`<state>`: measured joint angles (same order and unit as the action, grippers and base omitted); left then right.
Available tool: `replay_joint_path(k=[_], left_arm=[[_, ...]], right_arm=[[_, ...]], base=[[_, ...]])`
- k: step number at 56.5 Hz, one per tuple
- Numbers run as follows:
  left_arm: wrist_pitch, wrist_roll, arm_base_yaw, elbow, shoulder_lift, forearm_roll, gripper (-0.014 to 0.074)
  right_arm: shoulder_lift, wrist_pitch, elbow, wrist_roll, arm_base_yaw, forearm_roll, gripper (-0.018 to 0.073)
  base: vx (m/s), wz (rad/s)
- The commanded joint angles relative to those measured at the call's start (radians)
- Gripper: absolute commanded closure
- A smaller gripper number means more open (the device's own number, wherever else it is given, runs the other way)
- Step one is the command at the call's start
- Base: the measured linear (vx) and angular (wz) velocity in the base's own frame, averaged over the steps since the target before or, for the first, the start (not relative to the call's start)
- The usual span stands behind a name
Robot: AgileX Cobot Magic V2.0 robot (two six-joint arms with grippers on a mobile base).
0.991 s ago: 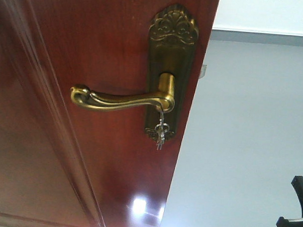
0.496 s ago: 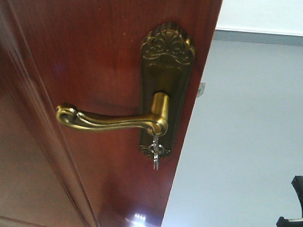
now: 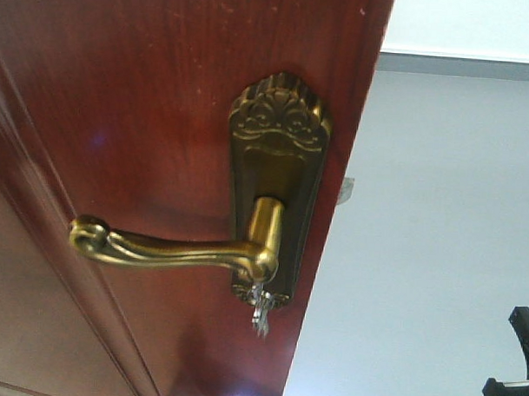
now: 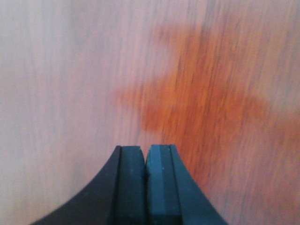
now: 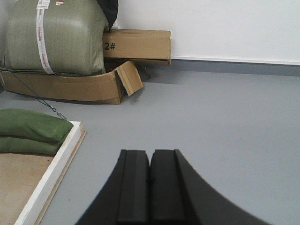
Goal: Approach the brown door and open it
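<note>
The brown door (image 3: 155,90) fills the left of the front view, seen very close. Its brass lever handle (image 3: 167,248) points left from an ornate backplate (image 3: 279,164), and keys (image 3: 260,313) hang below the lever's hub. The door's free edge runs down the middle of that view, with grey floor beyond it. In the left wrist view my left gripper (image 4: 146,149) is shut and empty, tips close to blurred reddish wood (image 4: 211,103). My right gripper (image 5: 150,153) is shut and empty over grey floor, away from the door. A black part of the right arm (image 3: 515,372) shows at the front view's lower right.
In the right wrist view, cardboard boxes (image 5: 136,44) and a big green sack (image 5: 56,37) stand against the white wall. A white-edged wooden frame (image 5: 51,173) with green sandbags (image 5: 30,129) lies at the left. Grey floor (image 5: 225,117) stretches to the right.
The handle and backplate have grown larger and slid down and left in the front view; the door has come closer to the camera.
</note>
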<state>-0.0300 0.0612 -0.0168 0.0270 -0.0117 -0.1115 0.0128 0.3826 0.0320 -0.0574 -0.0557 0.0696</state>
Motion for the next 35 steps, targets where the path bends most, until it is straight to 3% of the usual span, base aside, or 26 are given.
replay_joint_path(k=[1, 35], left_arm=[[0.089, 0.014, -0.002, -0.021, -0.011, 0.005, 0.0600], [0.089, 0.013, -0.002, -0.021, -0.011, 0.005, 0.0600]], right_arm=[[0.006, -0.079, 0.003, -0.009, 0.002, -0.003, 0.0559], [0.006, -0.081, 0.003, -0.009, 0.002, -0.003, 0.0559]], base=[[0.00, 0.00], [0.00, 0.00]])
